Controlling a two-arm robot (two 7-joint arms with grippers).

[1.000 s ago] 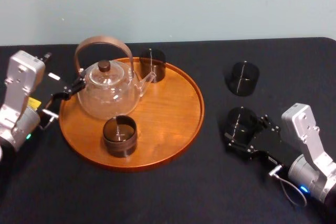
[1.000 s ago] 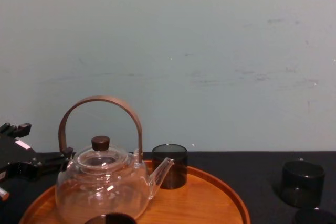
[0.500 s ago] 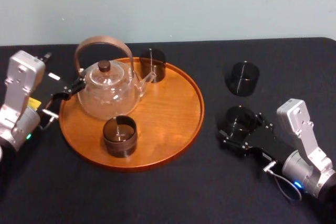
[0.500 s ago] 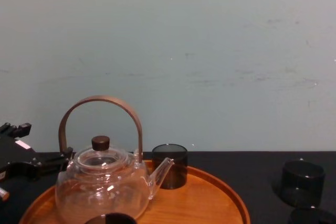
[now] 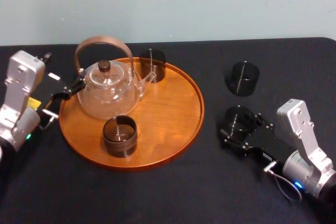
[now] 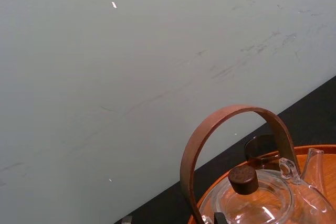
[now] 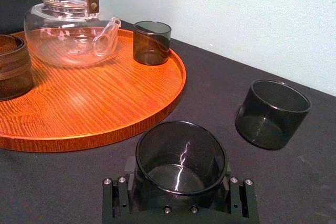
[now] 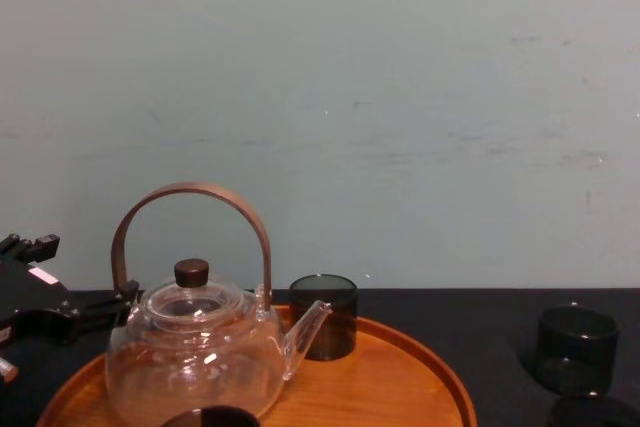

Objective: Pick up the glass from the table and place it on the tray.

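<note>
A dark smoked glass (image 5: 240, 118) stands on the black table (image 5: 168, 192) to the right of the round wooden tray (image 5: 195, 113). My right gripper (image 5: 242, 127) is around it from the near right, still open. In the right wrist view the glass (image 7: 181, 150) sits between the black fingers (image 7: 127, 167) of the right gripper (image 7: 181, 176), its base near the table. My left gripper (image 5: 67, 92) is parked at the tray's left edge beside the teapot, open and holding nothing.
On the tray are a glass teapot (image 5: 107, 90) with a brown hoop handle, a smoked glass (image 5: 152, 65) at the back and a brown cup (image 5: 119, 136) at the front. Another dark glass (image 5: 242, 78) stands on the table behind the one between my right fingers.
My right arm shifted a little left and its fingers drew in around the glass. The glass has stayed in about the same place. The left arm has not moved.
</note>
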